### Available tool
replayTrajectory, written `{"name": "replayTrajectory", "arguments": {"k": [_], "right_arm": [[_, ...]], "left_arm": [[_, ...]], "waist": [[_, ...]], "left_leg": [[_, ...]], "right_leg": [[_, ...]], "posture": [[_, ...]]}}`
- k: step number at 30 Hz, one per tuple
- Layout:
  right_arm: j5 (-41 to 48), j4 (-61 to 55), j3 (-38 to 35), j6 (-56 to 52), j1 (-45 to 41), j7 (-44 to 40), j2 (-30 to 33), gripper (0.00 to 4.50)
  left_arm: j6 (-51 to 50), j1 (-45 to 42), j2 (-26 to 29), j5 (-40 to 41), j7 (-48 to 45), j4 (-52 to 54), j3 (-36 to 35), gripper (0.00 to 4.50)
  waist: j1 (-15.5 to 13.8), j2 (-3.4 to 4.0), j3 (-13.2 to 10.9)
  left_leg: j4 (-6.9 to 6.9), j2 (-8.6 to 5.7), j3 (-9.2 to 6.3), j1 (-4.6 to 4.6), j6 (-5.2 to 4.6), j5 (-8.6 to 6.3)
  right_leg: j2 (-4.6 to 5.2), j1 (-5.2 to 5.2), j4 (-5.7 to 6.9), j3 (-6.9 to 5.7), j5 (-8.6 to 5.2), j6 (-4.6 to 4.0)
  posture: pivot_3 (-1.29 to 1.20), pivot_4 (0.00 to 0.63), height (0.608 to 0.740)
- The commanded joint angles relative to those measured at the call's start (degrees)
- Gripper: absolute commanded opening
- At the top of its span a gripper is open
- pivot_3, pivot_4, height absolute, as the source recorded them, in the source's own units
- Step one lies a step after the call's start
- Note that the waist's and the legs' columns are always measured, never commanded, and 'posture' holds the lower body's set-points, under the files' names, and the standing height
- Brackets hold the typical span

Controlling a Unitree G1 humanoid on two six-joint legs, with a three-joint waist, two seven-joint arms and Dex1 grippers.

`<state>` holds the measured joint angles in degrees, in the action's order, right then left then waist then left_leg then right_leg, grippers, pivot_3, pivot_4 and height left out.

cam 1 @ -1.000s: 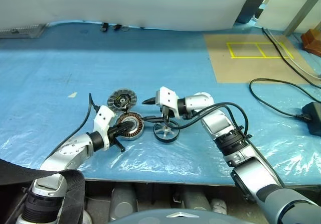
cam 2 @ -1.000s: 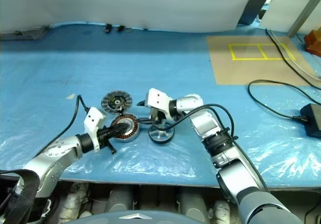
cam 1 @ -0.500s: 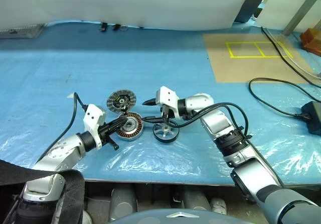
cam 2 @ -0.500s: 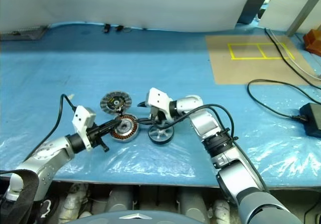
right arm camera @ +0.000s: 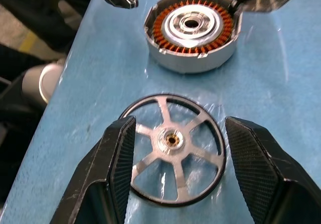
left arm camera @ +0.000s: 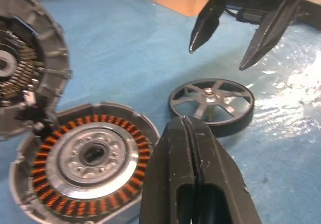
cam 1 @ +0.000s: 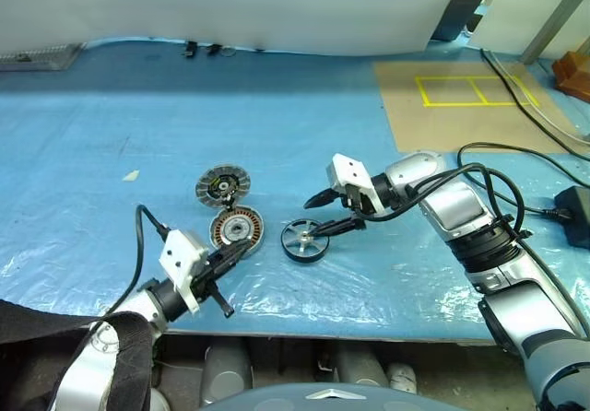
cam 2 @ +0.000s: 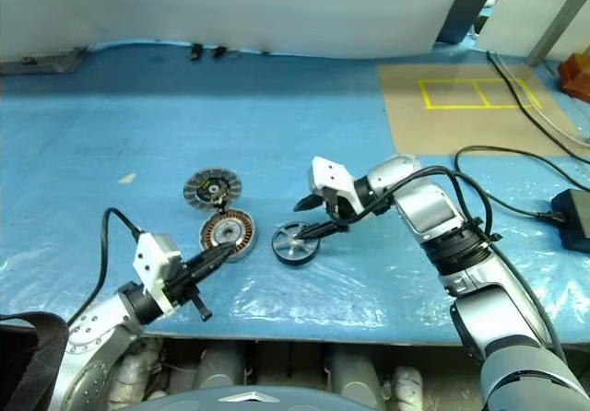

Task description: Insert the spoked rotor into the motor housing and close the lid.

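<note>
Black fingers, left gripper (cam 1: 241, 251): I see them pressed together with nothing between, tips just short of the housing's near edge, not touching it.
Housing (cam 1: 236, 230): flat on the blue sheet (cam 1: 111, 107), open side up; inside I read a ring of copper windings around a pale hub, and no rotor in it.
Rotor (cam 1: 305, 240): flat on the sheet just right of the housing, apart from it, black rim and silver spokes up.
Right gripper (cam 1: 330, 213): fingers spread wide, hanging just above the rotor; in the right wrist view one finger sits to each side of the rim, not pinching it.
Lid (cam 1: 223, 185): just behind the housing, tilted up at the housing's far edge, ribbed face and dark centre showing.
Cable (cam 1: 516, 167): black, looped on the sheet far right.
</note>
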<state>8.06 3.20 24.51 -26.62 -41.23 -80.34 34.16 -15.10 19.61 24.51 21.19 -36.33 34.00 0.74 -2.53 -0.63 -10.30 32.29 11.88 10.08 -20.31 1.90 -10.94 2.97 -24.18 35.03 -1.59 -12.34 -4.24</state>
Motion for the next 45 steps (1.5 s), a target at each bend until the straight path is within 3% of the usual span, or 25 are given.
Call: {"name": "replayTrajectory", "arguments": {"k": [1, 22, 25, 29, 45], "right_arm": [[-2.0, -1.1, 1.6, 2.9, -1.5, -0.1, -0.2, 2.88], [-12.8, 9.5, 8.4, 16.2, -4.0, 1.0, -4.7, 2.88], [-13.2, 10.3, 8.3, 17.5, -4.2, 0.7, -5.4, 2.32], [-12.5, 9.9, 7.2, 17.3, -4.3, 0.4, -6.1, 1.21], [-1.7, 1.9, 1.9, 0.6, -9.9, 0.2, -14.1, 1.2]], "left_arm": [[0.6, -2.9, -1.4, 0.2, 2.9, 2.1, -0.8, 0.03], [3.6, -2.3, -0.6, 0.5, 2.0, -2.2, -2.9, 0.03], [4.5, -1.6, 0.0, 0.5, 1.9, -2.7, -4.6, 0.0], [5.4, -1.1, 0.5, 0.9, 1.9, -3.2, -6.8, 0.0], [10.5, 2.9, 0.6, 2.2, -2.0, -8.0, -13.6, 0.0]], "waist": [[0.0, 0.0, 0.0], [0.2, 0.0, 0.0], [0.2, -0.01, 0.0], [0.2, -0.04, 0.0], [0.1, -0.03, 0.0]], "left_leg": [[0.03, 0.0, 0.0, 0.0, 0.0, 0.0], [0.19, 0.0, 0.01, -0.01, 0.0, 0.0], [0.19, 0.0, 0.01, 0.01, 0.0, 0.0], [0.23, 0.0, 0.01, 0.09, 0.0, 0.0], [0.21, 0.02, -0.01, 0.06, 0.0, 0.0]], "right_leg": [[0.01, 0.01, 0.02, 0.0, 0.0, 0.0], [0.01, -0.02, 0.2, 0.02, 0.01, -0.02], [0.01, -0.02, 0.24, 0.02, 0.01, -0.02], [0.01, 0.05, 0.27, 0.02, 0.01, -0.02], [0.0, 0.0, 0.31, 0.03, 0.01, -0.02]], "posture": [[0.0, 0.15, 0.74], [0.0, 0.15, 0.74], [0.0, 0.15, 0.74], [0.0, 0.15, 0.74], [0.0, 0.15, 0.74]]}}
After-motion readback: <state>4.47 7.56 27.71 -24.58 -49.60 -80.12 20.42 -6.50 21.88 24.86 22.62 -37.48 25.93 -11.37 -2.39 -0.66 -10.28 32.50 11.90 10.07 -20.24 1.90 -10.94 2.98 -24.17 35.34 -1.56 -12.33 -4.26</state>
